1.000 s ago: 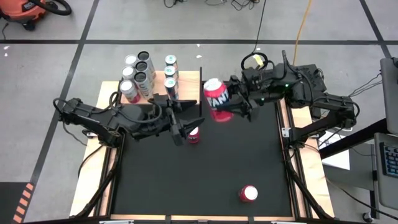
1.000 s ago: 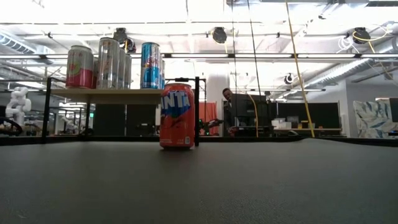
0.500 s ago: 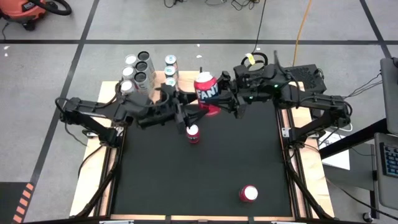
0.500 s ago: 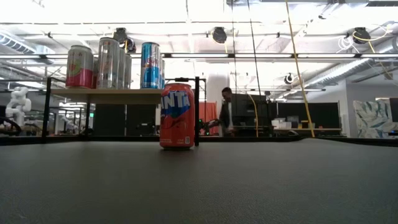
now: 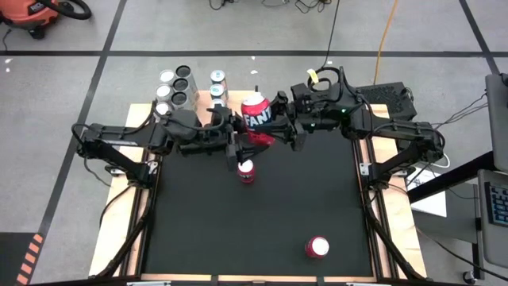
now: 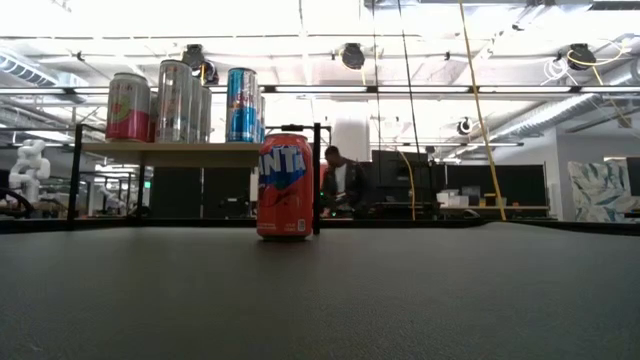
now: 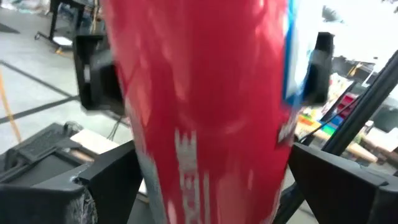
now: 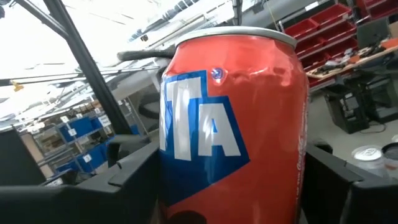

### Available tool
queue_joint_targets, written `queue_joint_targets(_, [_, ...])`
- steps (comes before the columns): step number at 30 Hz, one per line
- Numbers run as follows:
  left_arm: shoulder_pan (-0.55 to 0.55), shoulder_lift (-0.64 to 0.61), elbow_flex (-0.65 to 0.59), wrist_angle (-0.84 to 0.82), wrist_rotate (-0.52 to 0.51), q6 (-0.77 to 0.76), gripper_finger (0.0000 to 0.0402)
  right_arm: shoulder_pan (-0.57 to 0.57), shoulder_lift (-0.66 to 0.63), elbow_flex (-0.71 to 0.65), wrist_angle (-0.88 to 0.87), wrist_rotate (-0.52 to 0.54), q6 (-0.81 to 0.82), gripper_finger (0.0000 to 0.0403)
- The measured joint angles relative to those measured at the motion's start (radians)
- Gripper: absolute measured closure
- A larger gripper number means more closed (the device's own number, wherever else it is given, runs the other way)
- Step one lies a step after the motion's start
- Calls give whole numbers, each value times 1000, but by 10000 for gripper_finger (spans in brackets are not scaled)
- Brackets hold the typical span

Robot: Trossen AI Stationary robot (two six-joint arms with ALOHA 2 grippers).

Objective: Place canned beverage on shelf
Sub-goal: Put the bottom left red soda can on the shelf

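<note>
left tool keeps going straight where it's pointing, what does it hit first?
The red can held in the right tool; it fills the left wrist view. The left tool looks open around it already, though depth is unclear.

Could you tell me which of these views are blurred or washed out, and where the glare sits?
Left wrist view: the red can fills the frame, smeared and out of focus. Right wrist view: the can is sharp, with bright sky washing out the upper background. Low view: ceiling lights blow out the top, while the mat stays dark. High view: evenly lit, with soft shadows.
</note>
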Motion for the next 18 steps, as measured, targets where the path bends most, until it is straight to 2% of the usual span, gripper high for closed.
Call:
queue_joint_targets(6, [-1, 0, 0, -18, -17, 1, 16, -5, 0, 0, 3, 6, -2, 126])
queue_joint_targets(14, [0, 0, 0, -25, -26, 4, 85, -5, 0, 0, 2, 4, -6, 126])
queue_joint_targets(18, [-1, 0, 0, -25, -29, 5, 101, -5, 0, 0, 2, 5, -14, 126])
